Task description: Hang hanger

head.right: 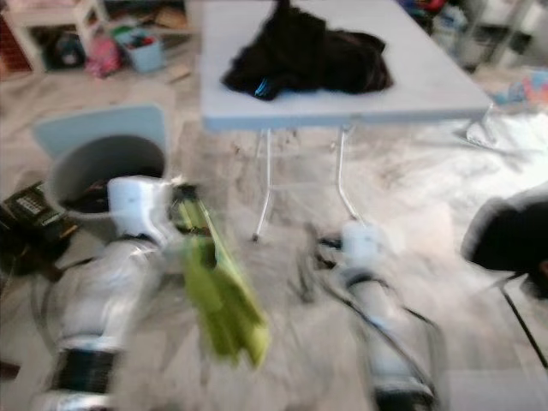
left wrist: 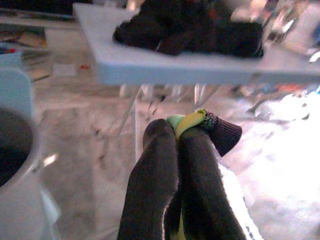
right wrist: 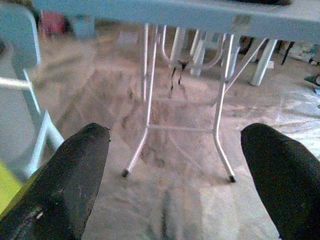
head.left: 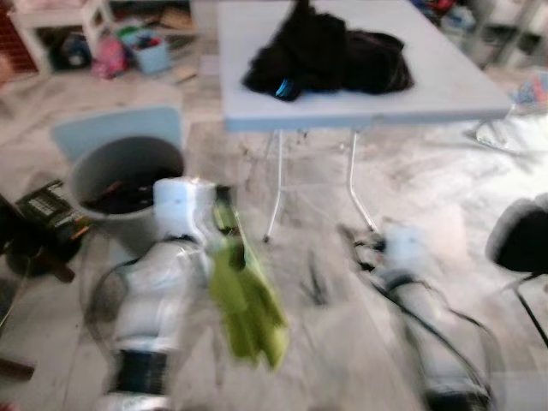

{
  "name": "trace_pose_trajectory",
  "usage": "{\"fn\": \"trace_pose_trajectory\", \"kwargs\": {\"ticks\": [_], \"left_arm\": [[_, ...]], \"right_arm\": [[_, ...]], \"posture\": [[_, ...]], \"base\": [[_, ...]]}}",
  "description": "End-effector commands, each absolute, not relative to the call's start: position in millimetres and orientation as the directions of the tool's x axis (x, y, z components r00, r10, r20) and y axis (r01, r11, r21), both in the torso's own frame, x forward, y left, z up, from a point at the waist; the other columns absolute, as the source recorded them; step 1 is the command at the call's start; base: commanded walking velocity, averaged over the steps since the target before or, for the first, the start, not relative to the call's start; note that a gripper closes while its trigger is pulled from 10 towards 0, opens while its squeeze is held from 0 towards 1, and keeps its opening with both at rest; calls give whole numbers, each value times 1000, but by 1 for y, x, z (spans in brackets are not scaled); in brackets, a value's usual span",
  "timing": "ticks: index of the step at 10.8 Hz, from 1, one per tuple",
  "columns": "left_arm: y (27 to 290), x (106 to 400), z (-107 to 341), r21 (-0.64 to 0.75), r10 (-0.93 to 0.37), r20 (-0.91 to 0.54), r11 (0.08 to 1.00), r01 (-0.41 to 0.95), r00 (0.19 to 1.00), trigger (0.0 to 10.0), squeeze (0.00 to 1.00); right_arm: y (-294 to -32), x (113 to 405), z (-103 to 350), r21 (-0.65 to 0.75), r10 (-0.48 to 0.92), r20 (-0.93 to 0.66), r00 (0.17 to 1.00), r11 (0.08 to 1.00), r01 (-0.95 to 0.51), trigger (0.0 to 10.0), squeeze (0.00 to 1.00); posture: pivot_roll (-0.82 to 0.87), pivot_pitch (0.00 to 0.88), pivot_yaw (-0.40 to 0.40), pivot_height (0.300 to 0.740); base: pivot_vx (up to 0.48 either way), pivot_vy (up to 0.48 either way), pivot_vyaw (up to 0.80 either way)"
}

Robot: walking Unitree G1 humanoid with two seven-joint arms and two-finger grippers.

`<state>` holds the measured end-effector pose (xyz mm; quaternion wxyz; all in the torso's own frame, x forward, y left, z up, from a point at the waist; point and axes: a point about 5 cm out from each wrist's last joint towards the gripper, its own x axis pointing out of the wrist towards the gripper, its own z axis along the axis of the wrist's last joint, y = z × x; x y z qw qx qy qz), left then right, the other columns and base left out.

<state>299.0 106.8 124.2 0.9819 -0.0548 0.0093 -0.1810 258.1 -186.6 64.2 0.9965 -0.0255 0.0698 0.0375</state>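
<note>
Below the head camera, a yellow-green cloth garment [head.left: 248,304] is seen hanging from the left gripper [left wrist: 175,137], whose black fingers are pinched shut on its yellow-and-dark cuff. The right gripper [right wrist: 175,145] is held wide open above the floor. A pale blue folding table [head.left: 462,90] with piled black clothing [head.left: 330,56] stands ahead; a grey round bin [head.left: 128,175] is beside the left arm. No detail of a hanger can be made out through the blur.
</note>
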Motion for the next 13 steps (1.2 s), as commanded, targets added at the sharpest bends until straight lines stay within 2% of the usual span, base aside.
{"fn": "trace_pose_trajectory", "kwargs": {"ticks": [1, 4, 7, 8, 10, 13], "left_arm": [[128, 300, 125, -80, -303, 7, 950, 302, 953, 10000, 0], [125, 299, 120, -83, -313, -17, 947, 311, 950, 10000, 0], [130, 297, 105, -74, -238, -75, 970, 233, 968, 10000, 0], [131, 294, 99, -64, -217, -101, 975, 212, 971, 10000, 0], [125, 296, 107, -85, -222, -65, 973, 217, 973, 10000, 0], [128, 300, 113, -112, -251, -79, 964, 242, 965, 10000, 0]], "right_arm": [[-169, 266, 74, -24, 121, -95, 988, 992, -124, 10000, 0], [-168, 267, 74, -27, 126, -94, 988, 991, -129, 10000, 0], [-169, 265, 70, -14, 111, -104, 988, 993, -113, 10000, 0], [-171, 263, 67, -4, 99, -113, 989, 995, -100, 10000, 0], [-169, 269, 71, -15, 109, -105, 988, 994, -111, 10000, 0], [-167, 271, 71, -13, 127, -109, 986, 992, -129, 10000, 0]], "posture": [[-64, 40, -21, 740], [-63, 34, -23, 740], [-50, 43, -11, 740], [-55, 50, -9, 740], [-52, 57, -12, 740], [-51, 66, -15, 740]], "base": [[379, 0, -800], [365, 0, -800], [0, 0, -800], [0, 0, 0], [0, 0, 0], [0, 0, -742]]}}
